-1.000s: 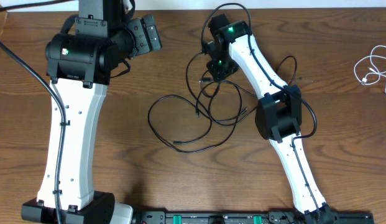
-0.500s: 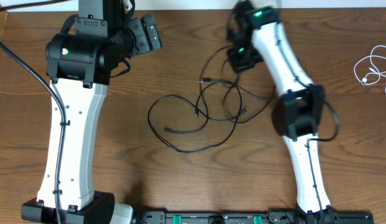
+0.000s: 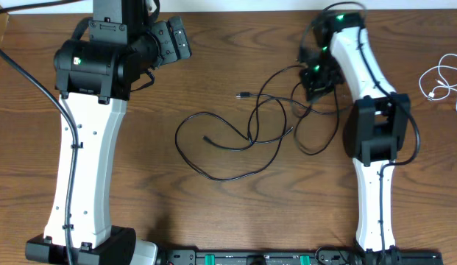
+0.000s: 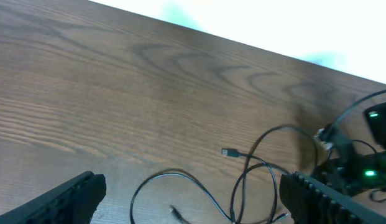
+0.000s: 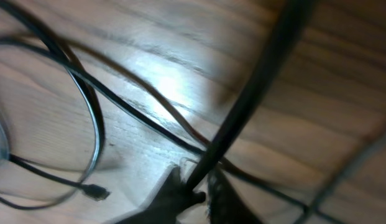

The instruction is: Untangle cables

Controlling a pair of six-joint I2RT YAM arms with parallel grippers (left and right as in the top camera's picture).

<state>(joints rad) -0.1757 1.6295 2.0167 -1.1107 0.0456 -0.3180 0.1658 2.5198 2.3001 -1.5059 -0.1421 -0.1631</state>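
Thin black cables (image 3: 243, 143) lie in loose loops on the wooden table, with one plug (image 3: 243, 94) lying free at the far side. They also show in the left wrist view (image 4: 199, 186). My right gripper (image 3: 316, 79) is at the right end of the tangle, shut on a black cable (image 5: 255, 99) that runs up between its fingers (image 5: 202, 186). A white cable (image 3: 441, 82) lies coiled far right, apart from the black ones. My left gripper (image 3: 173, 40) is open and empty, up high at the far left; its fingers (image 4: 193, 208) frame the black loops.
The wooden table's (image 3: 176, 199) far edge meets a white surface. The right arm's thicker black cable (image 3: 412, 136) hangs by its elbow. A black rail (image 3: 272, 258) runs along the near edge.
My right gripper has moved right and slightly nearer with the black cable in it, dragging the tangle rightwards and spreading the loops. The left arm has not moved.
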